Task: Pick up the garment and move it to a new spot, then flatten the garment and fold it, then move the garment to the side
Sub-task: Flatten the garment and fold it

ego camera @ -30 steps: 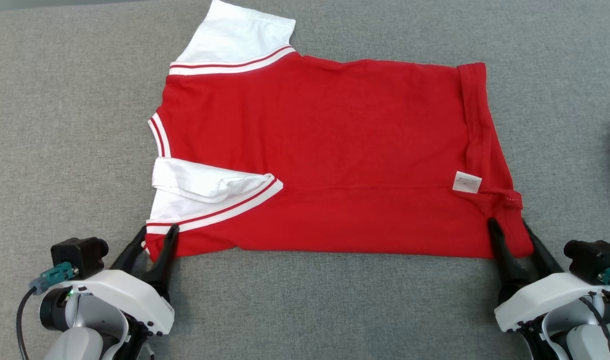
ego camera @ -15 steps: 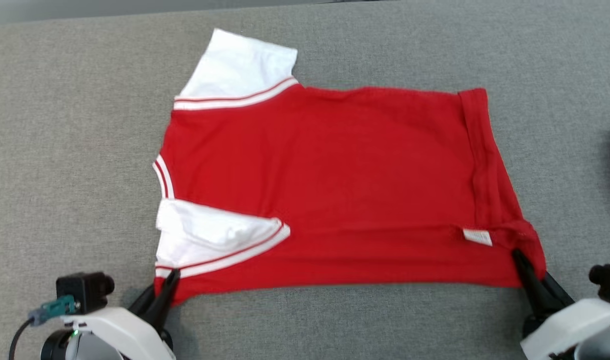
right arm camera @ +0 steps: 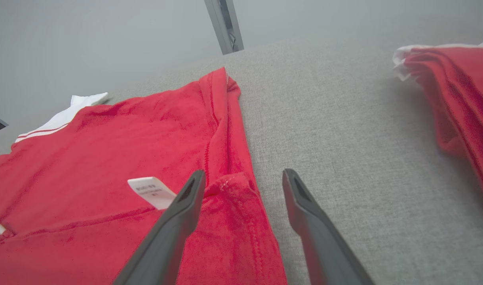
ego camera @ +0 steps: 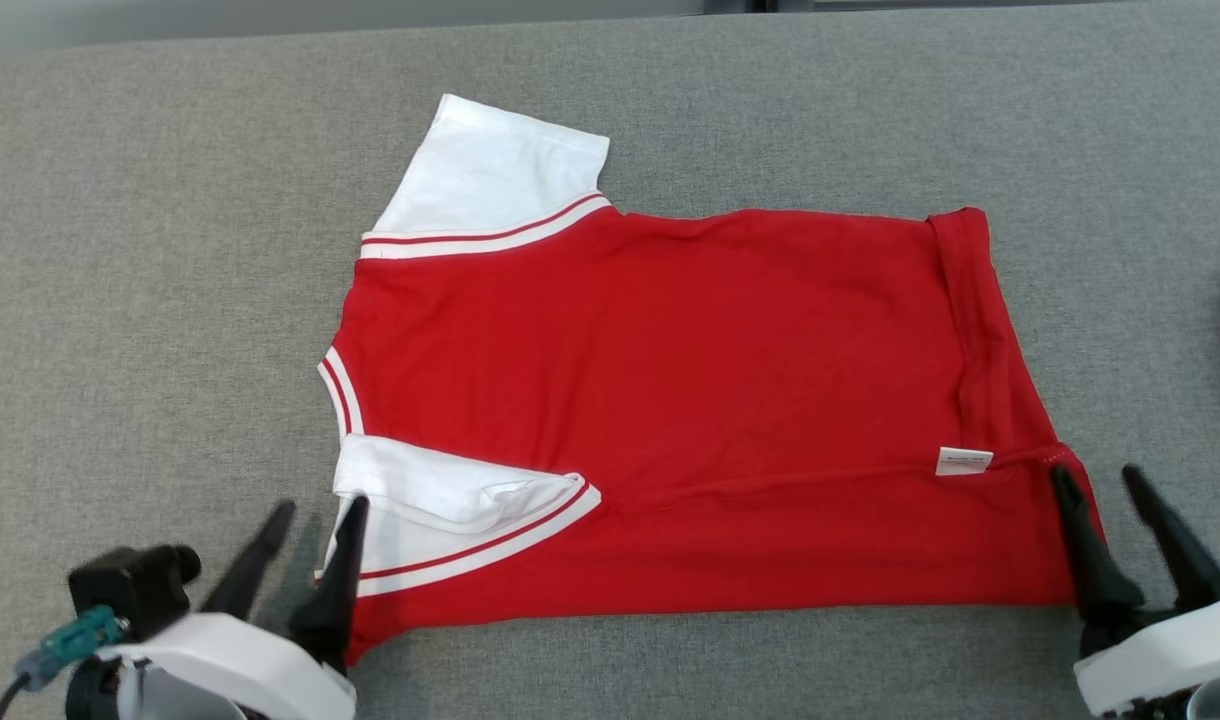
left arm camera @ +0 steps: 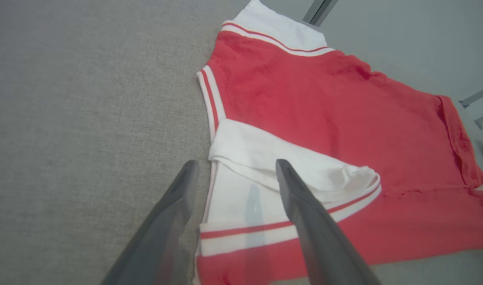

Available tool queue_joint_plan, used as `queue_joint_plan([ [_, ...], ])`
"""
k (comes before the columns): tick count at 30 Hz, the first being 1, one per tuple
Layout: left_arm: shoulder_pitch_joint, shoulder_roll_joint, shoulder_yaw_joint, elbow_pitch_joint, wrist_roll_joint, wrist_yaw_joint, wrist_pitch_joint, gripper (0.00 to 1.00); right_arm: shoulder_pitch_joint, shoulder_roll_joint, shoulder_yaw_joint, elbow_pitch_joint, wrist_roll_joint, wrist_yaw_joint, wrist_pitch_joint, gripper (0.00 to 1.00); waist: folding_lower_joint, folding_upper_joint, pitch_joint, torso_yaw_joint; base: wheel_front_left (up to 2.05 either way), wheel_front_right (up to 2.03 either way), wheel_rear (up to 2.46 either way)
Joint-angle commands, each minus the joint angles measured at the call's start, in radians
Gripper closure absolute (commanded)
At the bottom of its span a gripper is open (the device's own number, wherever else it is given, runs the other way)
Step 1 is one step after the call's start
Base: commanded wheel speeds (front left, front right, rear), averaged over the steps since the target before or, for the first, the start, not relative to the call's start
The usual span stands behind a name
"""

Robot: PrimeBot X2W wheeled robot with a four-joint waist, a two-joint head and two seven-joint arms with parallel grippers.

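grey cloth covers the desk [ego camera: 150, 300], and the garment [ego camera: 690, 380], a red shirt with white sleeves, lies flat on it. it lies sideways to the robot, so one long side is the near edge. the far sleeve [ego camera: 500, 170] sticks out flat from the garment's far side. the near sleeve [ego camera: 450, 500] is tucked in on top of the red part. a long crease runs from it along the garment to the little white label [ego camera: 964, 461], so i think the near side is already folded in.

the left fingers [ego camera: 342, 565] sit at the garment's near corner by the neck end. they are spread apart, one over the white sleeve and one off the cloth, and they pinch nothing. the right fingers [ego camera: 1085, 545] sit at the garment's near corner by the hem end. they are spread apart too, one over the red corner and one just past it, holding nothing.

i think they have just let go of both ends of the near edge, after pulling both corners at once. that way the edge stays straight and the next fold comes out neat. the soft cloth could bunch up if only one corner got pulled.

another red cloth [right arm camera: 455, 87] lies well apart from the garment, past its hem end.
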Motion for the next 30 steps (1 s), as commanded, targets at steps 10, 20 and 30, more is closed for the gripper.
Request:
queue_joint_plan([
  [10,-0.223,-0.001,0.040,0.018,0.200,0.024,-0.251,0.00,-0.129,0.059,-0.042,-0.085,-0.193,0.000,-0.203,0.00,0.0000,0.0000,-0.006,-0.011,0.00,0.00,0.00],
  [20,-0.308,0.004,0.009,0.091,0.265,0.031,-0.270,0.00,-0.176,0.058,0.006,-0.045,-0.212,0.000,-0.222,0.00,0.0000,0.0000,0.002,-0.017,0.00,0.00,0.00],
  [30,-0.526,0.016,-0.059,0.207,0.244,-0.085,-0.188,0.00,-0.217,0.055,0.021,-0.042,-0.202,0.000,-0.221,0.00,0.0000,0.0000,0.067,-0.036,0.00,0.00,0.00],
])
